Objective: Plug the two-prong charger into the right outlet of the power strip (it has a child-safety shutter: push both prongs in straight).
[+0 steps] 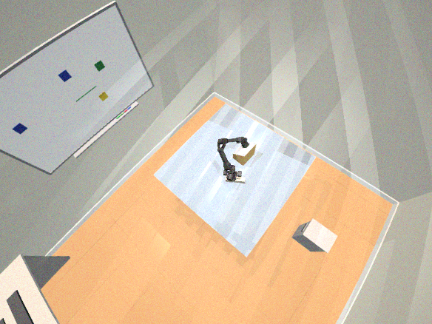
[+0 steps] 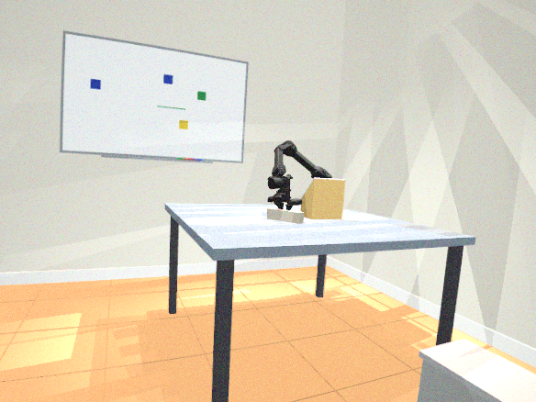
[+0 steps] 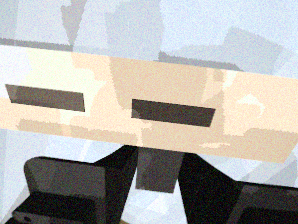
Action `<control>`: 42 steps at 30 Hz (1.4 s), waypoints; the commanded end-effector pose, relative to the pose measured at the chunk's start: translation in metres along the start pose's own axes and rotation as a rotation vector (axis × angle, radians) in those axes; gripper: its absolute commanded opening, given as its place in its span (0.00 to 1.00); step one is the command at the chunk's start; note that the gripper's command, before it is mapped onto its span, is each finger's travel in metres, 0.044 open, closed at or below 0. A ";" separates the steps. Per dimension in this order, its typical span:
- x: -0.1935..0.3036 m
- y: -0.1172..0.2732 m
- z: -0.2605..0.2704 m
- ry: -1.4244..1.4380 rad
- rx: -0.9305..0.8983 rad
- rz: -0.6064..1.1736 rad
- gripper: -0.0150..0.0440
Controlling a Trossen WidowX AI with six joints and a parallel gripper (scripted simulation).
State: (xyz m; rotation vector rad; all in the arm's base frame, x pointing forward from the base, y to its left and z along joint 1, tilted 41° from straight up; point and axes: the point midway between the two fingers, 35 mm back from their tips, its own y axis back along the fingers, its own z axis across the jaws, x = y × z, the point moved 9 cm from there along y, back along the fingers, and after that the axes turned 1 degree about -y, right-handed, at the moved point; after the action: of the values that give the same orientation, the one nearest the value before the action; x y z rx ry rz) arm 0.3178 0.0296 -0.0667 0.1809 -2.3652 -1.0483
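whiteboard (image 2: 153,97), tan box (image 2: 326,199), table (image 2: 257,239)

Power strip (image 2: 285,216) on table (image 2: 257,239)

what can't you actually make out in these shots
- Charger prongs: the wrist view shows only a grey body between the gripper's dark fingers; its tip blends into the power strip.
- Prong-to-slot contact: not discernible.
- Top and exterior views: gripper and strip are too small for detail.
- Wrist view: the strip's ends are cut off.
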 end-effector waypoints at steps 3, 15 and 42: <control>-0.006 0.003 0.000 -0.007 -0.007 -0.025 0.25; 0.000 0.000 0.000 0.001 0.000 0.001 0.25; 0.002 0.000 0.000 0.000 -0.001 -0.003 1.00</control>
State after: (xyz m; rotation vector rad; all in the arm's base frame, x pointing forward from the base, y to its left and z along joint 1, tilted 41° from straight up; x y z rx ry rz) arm 0.3171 0.0293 -0.0671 0.1804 -2.3656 -1.0489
